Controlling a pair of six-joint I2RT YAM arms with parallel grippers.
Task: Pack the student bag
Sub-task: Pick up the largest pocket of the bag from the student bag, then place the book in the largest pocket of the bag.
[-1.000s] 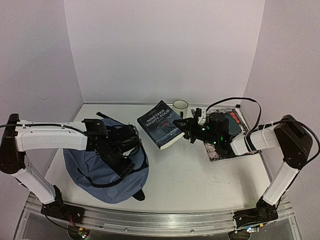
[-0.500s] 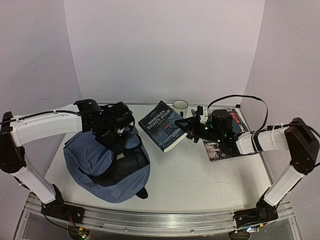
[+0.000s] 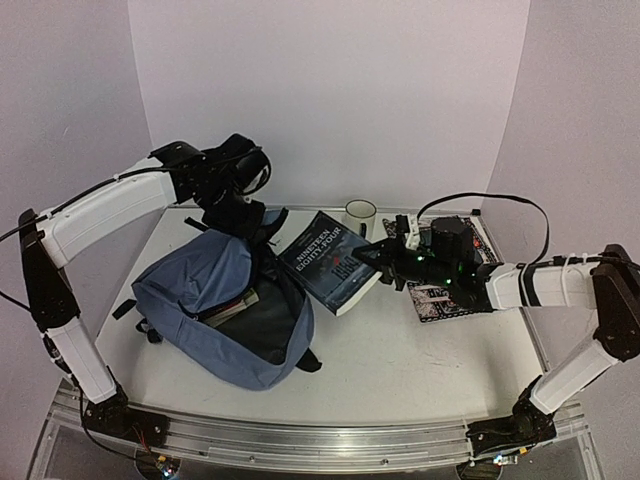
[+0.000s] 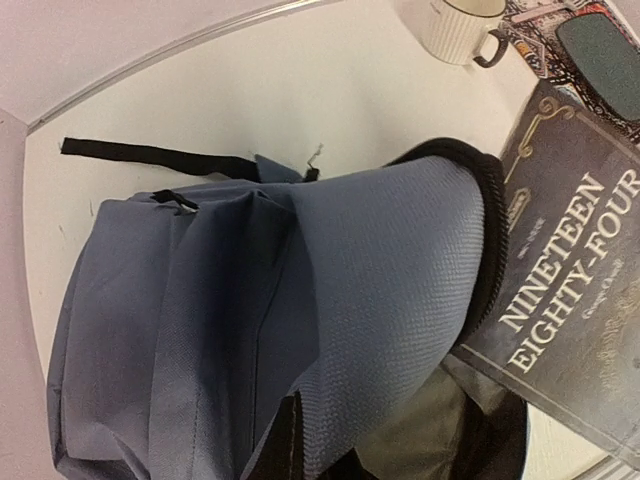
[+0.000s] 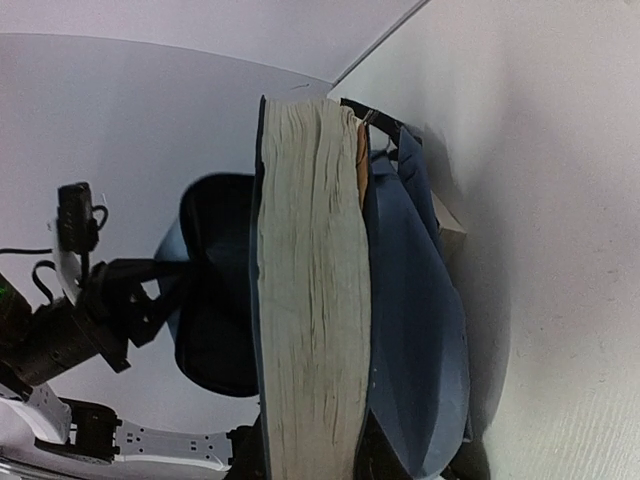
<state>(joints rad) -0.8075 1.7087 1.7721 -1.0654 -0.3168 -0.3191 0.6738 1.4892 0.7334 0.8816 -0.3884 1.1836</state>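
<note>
On the white table (image 3: pixel 400 360), your left gripper (image 3: pixel 245 212) was closed tight on the top rim of the backpack (image 3: pixel 200 300), which lay at the left with its mouth open. Your right gripper (image 3: pixel 385 265) was clamped on the book (image 3: pixel 325 262) just beside that mouth.

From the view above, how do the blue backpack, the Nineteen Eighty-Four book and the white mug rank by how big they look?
1. blue backpack: clearly the largest.
2. Nineteen Eighty-Four book: much smaller than the bag.
3. white mug: the smallest. It stands farthest back, but the gap is plain.
</note>
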